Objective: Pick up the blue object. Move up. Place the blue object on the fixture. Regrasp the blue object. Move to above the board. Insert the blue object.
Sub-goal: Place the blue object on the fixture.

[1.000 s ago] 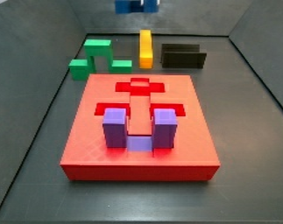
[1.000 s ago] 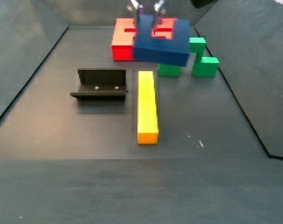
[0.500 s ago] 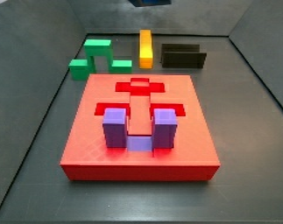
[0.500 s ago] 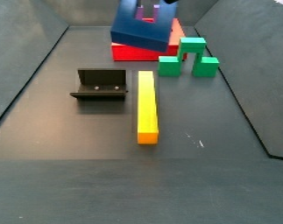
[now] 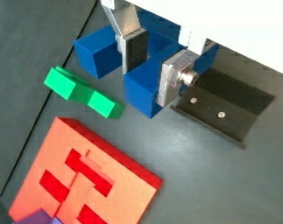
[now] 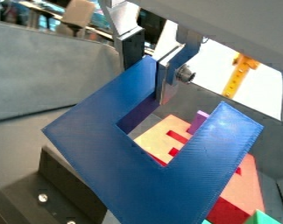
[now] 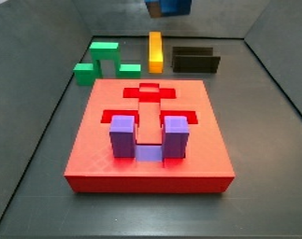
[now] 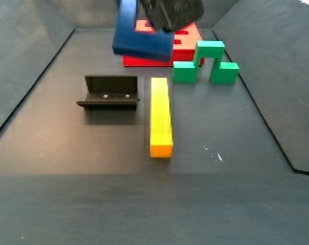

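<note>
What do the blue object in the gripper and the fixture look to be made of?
The blue object, held in the gripper above the floor, looks like 3D-printed plastic: matte, with fine ridged lines across its faces in a wrist view. The fixture looks like dark metal or hard plastic, hard to say which: flat black faces, sharp bends and small screw heads on its flat base.

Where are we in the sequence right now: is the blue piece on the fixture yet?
Not yet. Pick-up looks done: the gripper is shut on the blue object, carried high above the floor in a side view. The fixture is bare. Left: placing on the fixture, regrasping, moving above the board and inserting. A purple block already sits in the board.
</note>
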Motion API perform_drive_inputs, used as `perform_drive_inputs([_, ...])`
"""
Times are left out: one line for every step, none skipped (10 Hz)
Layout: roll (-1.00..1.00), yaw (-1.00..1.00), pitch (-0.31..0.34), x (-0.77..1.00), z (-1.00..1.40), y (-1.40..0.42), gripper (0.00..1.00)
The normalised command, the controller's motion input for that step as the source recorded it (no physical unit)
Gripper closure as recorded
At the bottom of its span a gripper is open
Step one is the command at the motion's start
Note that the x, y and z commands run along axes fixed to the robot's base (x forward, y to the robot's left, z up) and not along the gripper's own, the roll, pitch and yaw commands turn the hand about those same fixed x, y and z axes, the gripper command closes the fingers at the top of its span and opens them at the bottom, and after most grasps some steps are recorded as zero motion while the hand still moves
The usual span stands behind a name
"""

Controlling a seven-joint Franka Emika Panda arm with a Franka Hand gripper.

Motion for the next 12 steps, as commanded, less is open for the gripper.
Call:
perform_drive_inputs([-0.13,0.27,0.746,0.62,-0.40,0.00,1.00])
perform_drive_inputs([-0.20,0.26,0.757,0.61,-0.43,0.00,1.00])
perform_drive_inputs([-0.31,0.16,0.671,0.69,-0.39,0.00,1.00])
perform_drive_inputs([-0.33,0.00,0.440,0.69,-0.22,0.00,1.00])
perform_drive_inputs([-0.42,-0.14,0.000,0.75,0.00,0.00,1.00])
perform_drive_inputs([-0.64,-0.27,-0.497,0.61,0.09,0.04,1.00])
perform_drive_inputs([-0.59,-0.26,-0.603,0.41,0.09,0.04,1.00])
perform_drive_inputs([-0.51,-0.18,-0.489,0.45,0.00,0.13,1.00])
perform_drive_inputs([-0.45,-0.11,-0.414,0.48,0.00,0.17,1.00])
perform_drive_inputs([-0.16,-0.07,-0.089,0.53,0.00,0.12,1.00])
perform_drive_inputs([0.01,-0.10,0.180,0.72,-0.03,0.14,1.00])
perform_drive_inputs([0.14,-0.03,0.491,0.81,-0.16,0.13,1.00])
